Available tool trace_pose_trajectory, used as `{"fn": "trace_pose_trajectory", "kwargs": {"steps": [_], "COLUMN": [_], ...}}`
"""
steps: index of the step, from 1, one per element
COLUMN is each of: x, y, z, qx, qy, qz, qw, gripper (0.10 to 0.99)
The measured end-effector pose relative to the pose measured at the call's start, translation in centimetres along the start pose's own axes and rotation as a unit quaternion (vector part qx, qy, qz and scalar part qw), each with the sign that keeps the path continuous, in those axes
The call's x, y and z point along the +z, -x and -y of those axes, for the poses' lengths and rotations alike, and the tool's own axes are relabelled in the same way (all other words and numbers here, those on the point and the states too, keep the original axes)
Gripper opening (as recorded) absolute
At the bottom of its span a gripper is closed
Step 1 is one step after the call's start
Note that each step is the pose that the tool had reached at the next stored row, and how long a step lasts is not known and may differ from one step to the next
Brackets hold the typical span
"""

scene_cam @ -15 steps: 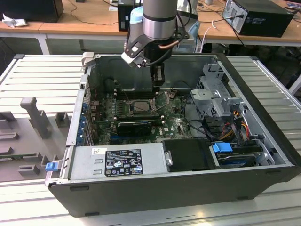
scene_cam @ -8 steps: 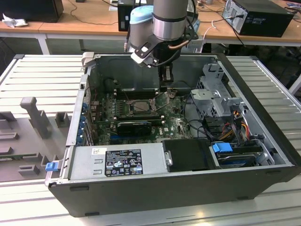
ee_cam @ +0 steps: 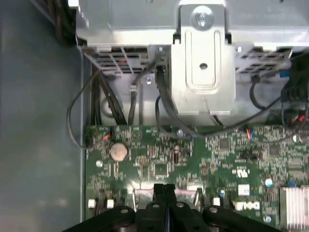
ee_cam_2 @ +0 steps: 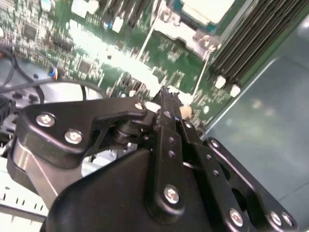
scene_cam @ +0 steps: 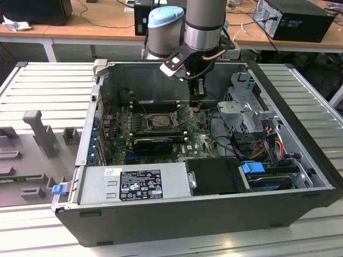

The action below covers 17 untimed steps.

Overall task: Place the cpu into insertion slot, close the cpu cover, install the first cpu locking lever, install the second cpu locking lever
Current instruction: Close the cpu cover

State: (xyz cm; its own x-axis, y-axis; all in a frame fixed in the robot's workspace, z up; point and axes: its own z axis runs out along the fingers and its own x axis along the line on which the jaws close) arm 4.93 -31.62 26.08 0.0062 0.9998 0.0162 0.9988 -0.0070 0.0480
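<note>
The insertion slot (scene_cam: 161,114) is a square black socket with a dark metal rim, set flat near the middle of the green motherboard (scene_cam: 201,142). In the second wrist view the cpu (ee_cam_2: 205,8) lies flat inside it, pale silver-beige face up. The cpu cover (ee_cam_2: 186,33), a thin metal frame, lies around that face. A thin locking lever (ee_cam_2: 203,70) slants over the motherboard beside the frame; whether it is latched cannot be told.

a silver ribbed aluminium table (scene_cam: 48,85) carries an open dark grey computer case (scene_cam: 214,214) lying on its side, with grey moulded fixture blocks (scene_cam: 37,134) beside it on the exterior view's left.
</note>
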Motion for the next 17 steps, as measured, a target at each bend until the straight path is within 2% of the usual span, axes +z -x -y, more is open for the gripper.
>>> {"fn": "trace_pose_trajectory", "kwargs": {"steps": [5, 9, 11, 17], "x": [0.37, 1.05, 1.5, 1.7], "y": [0.0, 0.0, 0.07, 0.08], "z": [-1.01, -1.38, -1.36, -0.65], "qx": [-0.011, -0.021, -0.027, -0.03], "qy": [-0.0028, -0.003, -0.0032, -0.006], "qz": [-0.0005, -0.001, -0.0013, -0.0017], "qw": [0.9999, 0.9998, 0.9996, 0.9995], "gripper": [0.106, 0.106, 0.106, 0.106]}}
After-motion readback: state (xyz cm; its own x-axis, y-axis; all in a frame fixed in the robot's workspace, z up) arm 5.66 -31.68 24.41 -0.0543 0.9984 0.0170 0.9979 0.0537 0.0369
